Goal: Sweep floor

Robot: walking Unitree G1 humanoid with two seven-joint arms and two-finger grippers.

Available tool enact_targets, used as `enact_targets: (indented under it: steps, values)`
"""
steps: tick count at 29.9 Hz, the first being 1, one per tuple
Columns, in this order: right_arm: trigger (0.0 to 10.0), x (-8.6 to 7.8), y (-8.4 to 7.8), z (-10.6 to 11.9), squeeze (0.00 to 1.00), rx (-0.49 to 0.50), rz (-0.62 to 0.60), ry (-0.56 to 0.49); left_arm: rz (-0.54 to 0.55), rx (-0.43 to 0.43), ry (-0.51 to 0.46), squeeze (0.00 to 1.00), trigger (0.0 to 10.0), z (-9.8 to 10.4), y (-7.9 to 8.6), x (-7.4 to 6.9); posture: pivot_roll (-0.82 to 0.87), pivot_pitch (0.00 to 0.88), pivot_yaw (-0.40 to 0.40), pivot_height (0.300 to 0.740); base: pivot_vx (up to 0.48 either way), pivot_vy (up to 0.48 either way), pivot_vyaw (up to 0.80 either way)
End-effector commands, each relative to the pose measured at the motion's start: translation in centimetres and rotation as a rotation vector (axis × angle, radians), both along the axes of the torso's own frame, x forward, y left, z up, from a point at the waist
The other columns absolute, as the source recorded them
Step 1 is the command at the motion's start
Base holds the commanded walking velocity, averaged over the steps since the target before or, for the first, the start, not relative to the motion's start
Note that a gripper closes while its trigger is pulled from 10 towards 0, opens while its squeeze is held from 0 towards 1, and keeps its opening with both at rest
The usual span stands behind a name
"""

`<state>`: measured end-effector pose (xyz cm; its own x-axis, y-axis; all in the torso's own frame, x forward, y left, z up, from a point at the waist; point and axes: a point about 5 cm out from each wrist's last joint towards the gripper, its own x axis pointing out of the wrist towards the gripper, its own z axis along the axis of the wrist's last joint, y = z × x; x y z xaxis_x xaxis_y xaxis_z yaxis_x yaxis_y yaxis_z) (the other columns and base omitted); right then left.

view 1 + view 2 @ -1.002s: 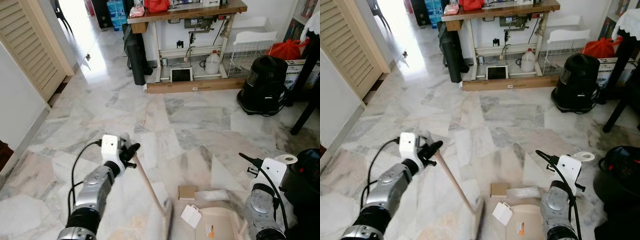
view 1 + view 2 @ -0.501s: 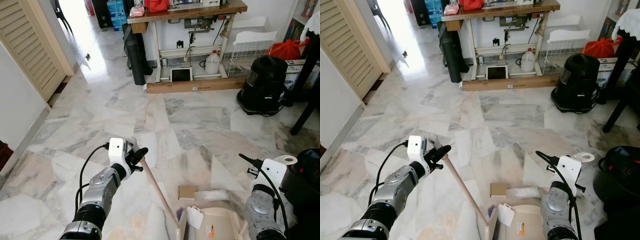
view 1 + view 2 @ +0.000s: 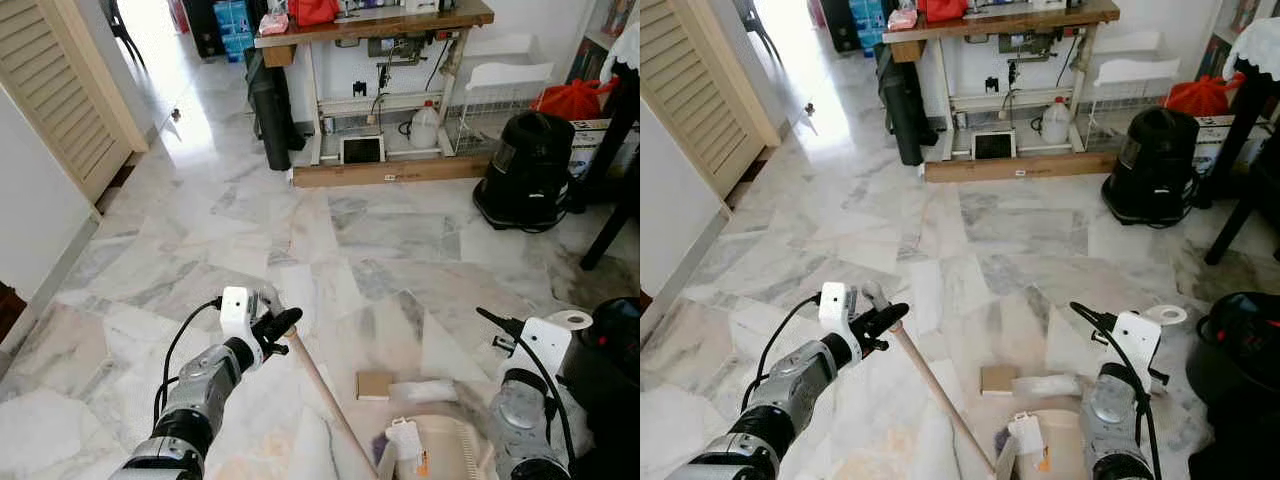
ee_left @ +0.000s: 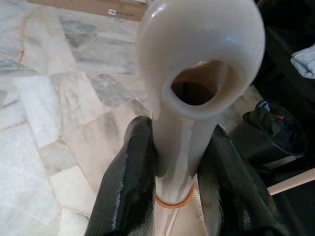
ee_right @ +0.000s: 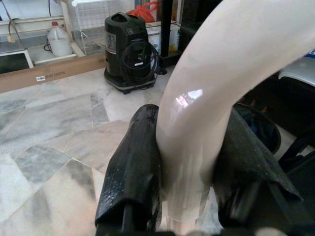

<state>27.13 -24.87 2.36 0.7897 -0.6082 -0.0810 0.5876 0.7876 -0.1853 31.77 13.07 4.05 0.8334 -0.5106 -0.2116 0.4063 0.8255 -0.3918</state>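
The left gripper (image 4: 172, 172) has its fingers (image 4: 129, 182) clamped on the top of the broom handle (image 3: 320, 385), which slants down across the marble floor (image 3: 390, 240) to the dustpan (image 3: 440, 450). The right gripper (image 5: 189, 172) has its fingers (image 5: 133, 167) closed around the dustpan handle (image 5: 216, 88). A white scrap (image 3: 404, 438) lies at the dustpan's lip, a cardboard piece (image 3: 373, 385) just beside it.

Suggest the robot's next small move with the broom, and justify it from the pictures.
Probably lift the left hand back, then stroke the long wooden-handled broom again: the white paper scrap sits at the cream plastic dustpan, but a small brown cardboard piece lies on the floor.
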Motion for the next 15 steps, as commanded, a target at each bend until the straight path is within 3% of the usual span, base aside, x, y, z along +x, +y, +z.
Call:
enact_targets:
  steps: [1,7,10,15]
  values:
    - [10.0,0.5,0.7,0.3,0.00,0.016,0.014,-0.027,0.010,-0.029,0.016,0.00,10.0,-0.2,0.5,-0.1,-0.04,0.000,0.123,0.740,0.000,0.000,0.00]
    - [10.0,0.7,1.0,0.3,0.00,0.024,0.021,-0.025,0.046,-0.056,-0.034,0.00,10.0,0.4,2.3,0.0,-0.03,0.000,0.123,0.740,0.000,0.000,0.00]
    - [10.0,0.9,1.3,0.4,0.00,0.032,0.027,-0.024,0.077,-0.071,-0.125,0.00,10.0,3.1,2.9,0.8,-0.02,0.000,0.121,0.740,0.000,0.000,0.00]
    - [10.0,1.0,1.4,0.4,0.00,0.036,0.035,-0.022,0.113,-0.092,-0.212,0.00,10.0,6.6,4.0,0.7,-0.01,0.000,0.117,0.740,0.000,0.000,0.00]
